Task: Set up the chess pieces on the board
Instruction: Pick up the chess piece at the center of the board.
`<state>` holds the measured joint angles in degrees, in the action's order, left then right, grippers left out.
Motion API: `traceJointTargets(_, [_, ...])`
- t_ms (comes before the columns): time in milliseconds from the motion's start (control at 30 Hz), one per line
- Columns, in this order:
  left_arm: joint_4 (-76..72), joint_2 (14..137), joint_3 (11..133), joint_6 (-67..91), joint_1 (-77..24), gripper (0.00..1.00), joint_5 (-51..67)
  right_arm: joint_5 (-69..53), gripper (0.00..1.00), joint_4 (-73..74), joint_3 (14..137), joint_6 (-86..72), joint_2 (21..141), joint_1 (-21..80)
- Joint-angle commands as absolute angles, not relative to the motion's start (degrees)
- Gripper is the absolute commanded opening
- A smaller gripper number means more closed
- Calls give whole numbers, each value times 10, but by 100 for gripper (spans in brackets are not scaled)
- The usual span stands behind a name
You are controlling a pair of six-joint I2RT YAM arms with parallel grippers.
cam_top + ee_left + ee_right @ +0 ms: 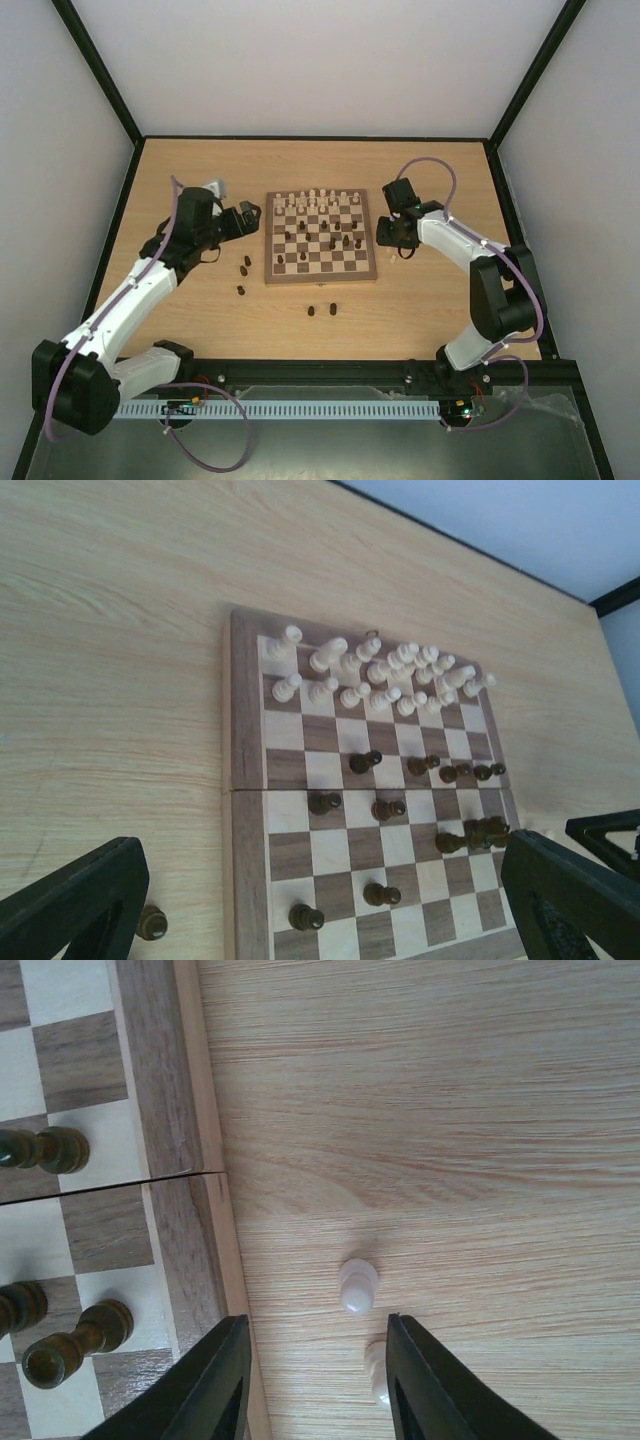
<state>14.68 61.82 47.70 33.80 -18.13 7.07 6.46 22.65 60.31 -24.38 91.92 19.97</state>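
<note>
**Board** (320, 279): square, checkered, with a dark wood border. It lies flat in the middle of the desk (300, 165), between the two arms.

**Pale pieces** (315, 203): crowded upright on the two far rows of the board. In the left wrist view (370, 675) they stand close together.

**Dark pieces on the board** (335, 240): scattered singly over the middle and near rows, not lined up. The left wrist view (385, 808) shows them upright on separate squares.

**Dark pieces off the board:**
- A pair (244, 266) stands on the desk just left of the board's near left corner.
- A single one (241, 291) stands a little nearer the arm bases.
- Two more (322, 310) stand side by side in front of the board's near edge.

**Loose pale piece** (357, 1285): on bare desk just right of the board's border (165, 1110), ahead of the fingertips of the right pincer.

**Second pale piece** (377, 1370): also on the desk, right against the inner face of one finger and partly hidden by it.

**Left pincer** (325, 852): released, with its jaws spread wide. It sits above the desk left of the board, holding nothing.

**Right pincer** (318, 1330): low over the desk beside the board's right edge. Its jaws are part-way apart, a clear gap shows between them, and they are clenched on nothing.
</note>
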Motion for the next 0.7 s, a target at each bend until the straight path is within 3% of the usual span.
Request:
traceJointTargets(0, [130, 640, 471, 348, -212, 99, 34, 93, 36, 254, 610, -239, 926, 212])
traceJointTargets(667, [131, 663, 478, 328, -226, 99, -1, 107, 19, 250, 613, -241, 988, 213])
